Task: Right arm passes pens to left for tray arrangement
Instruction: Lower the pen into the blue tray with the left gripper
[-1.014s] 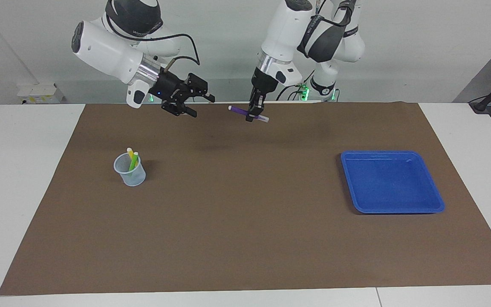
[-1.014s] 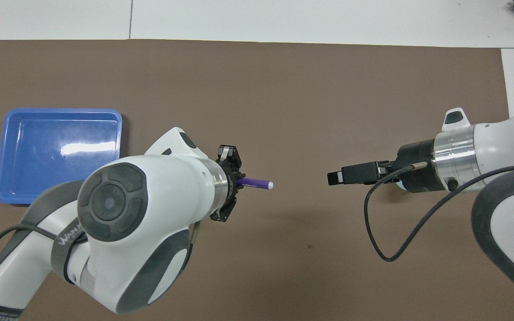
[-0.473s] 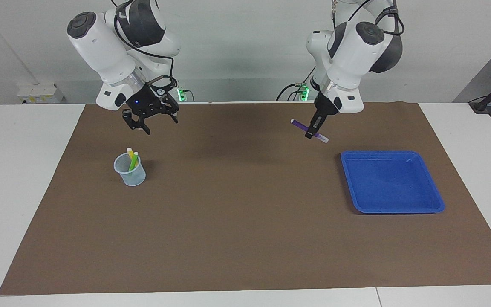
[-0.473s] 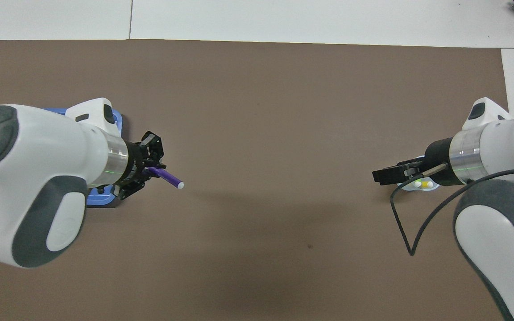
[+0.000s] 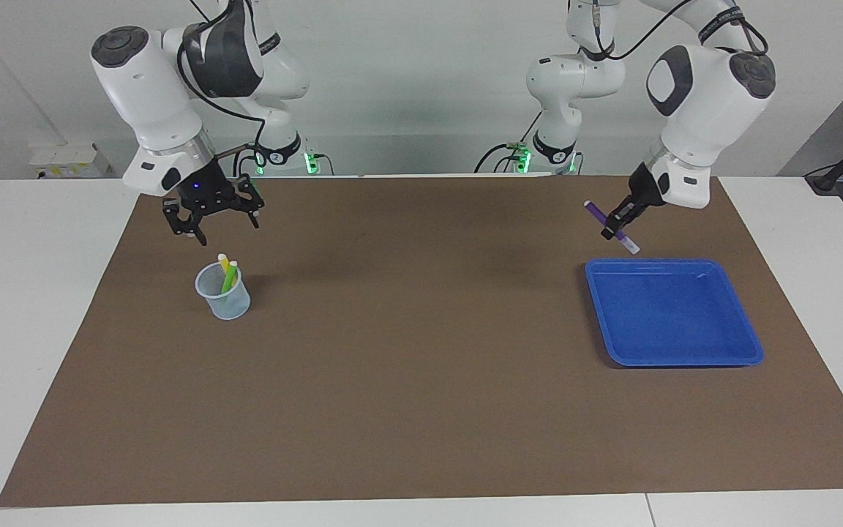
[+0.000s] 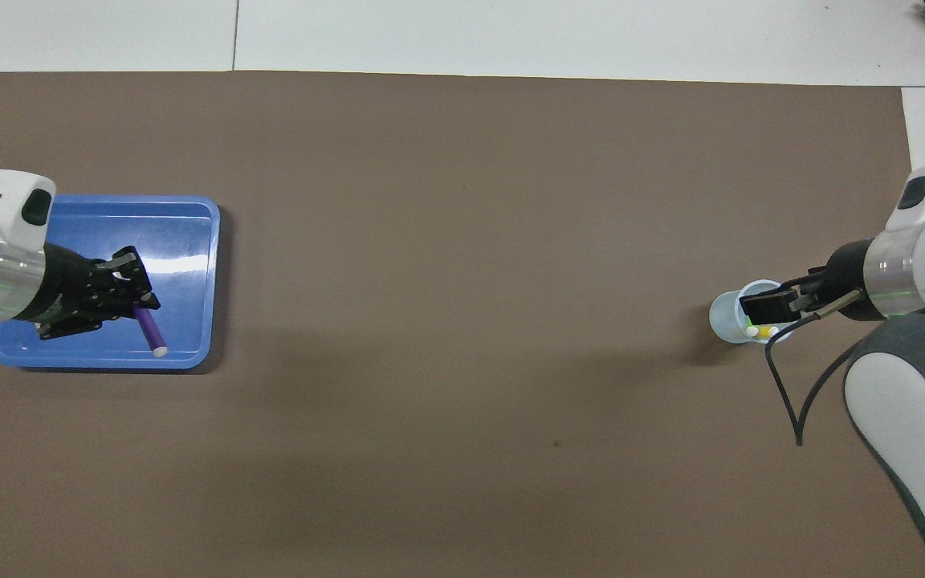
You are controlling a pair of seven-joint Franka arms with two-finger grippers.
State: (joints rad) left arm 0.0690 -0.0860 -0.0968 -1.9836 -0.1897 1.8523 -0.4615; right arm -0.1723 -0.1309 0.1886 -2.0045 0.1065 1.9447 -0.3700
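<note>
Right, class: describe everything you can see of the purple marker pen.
The slim purple marker pen has a pale tip at each end and looks like smooth plastic. It hangs tilted in the air, clamped near its middle by the left gripper, whose jaws are shut on it. It is over the shallow bright blue plastic tray without touching it.

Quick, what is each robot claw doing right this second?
Left gripper: shut on the purple pen, up over the blue tray.
Right gripper: open, holding nothing, up over the cup.
</note>
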